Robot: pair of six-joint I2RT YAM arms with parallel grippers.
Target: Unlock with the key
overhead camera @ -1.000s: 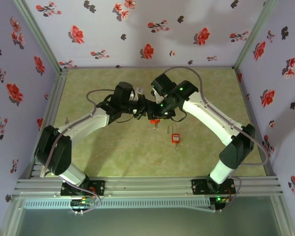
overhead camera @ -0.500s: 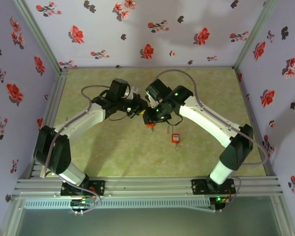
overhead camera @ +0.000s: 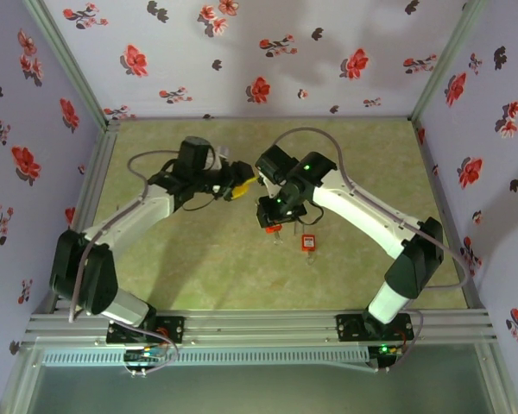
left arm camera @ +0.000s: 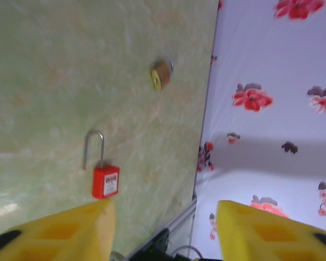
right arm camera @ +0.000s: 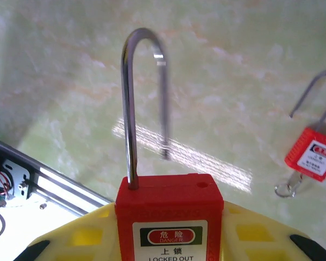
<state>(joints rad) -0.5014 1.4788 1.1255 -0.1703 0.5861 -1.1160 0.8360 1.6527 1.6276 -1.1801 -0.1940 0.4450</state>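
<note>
While my right claw (right arm camera: 168,220) grips the red padlock (right arm camera: 168,206) by its body, yellow fingers (right arm camera: 84,239) pressed on both sides, the lock stands upright with its label facing my wrist camera. Its shackle (right arm camera: 129,109) is sprung: the long leg sits in the body at 11 o'clock, and the short leg ends in the air, clear of the empty hole at 1 o'clock. From above, this claw hangs over the middle of the desk (overhead camera: 198,267).

A second padlock (right arm camera: 314,154), also red, lies flat on the desk at 4 o'clock from my right claw, near it but not touching. A small metal ring (right arm camera: 285,189) rests just beside its base. I cannot tell whether a key is on it.

My left claw (overhead camera: 241,184) is at 10 o'clock from the right one, close by and apart from it. Its fingers (left arm camera: 60,234) stand well apart with nothing between them. Through that gap my left wrist camera sees the second padlock on the desk, and at 1 o'clock from it, well apart, a small brown and yellow round thing (left arm camera: 161,75) that I cannot identify, lying near the flowered wall (left arm camera: 271,125).
</note>
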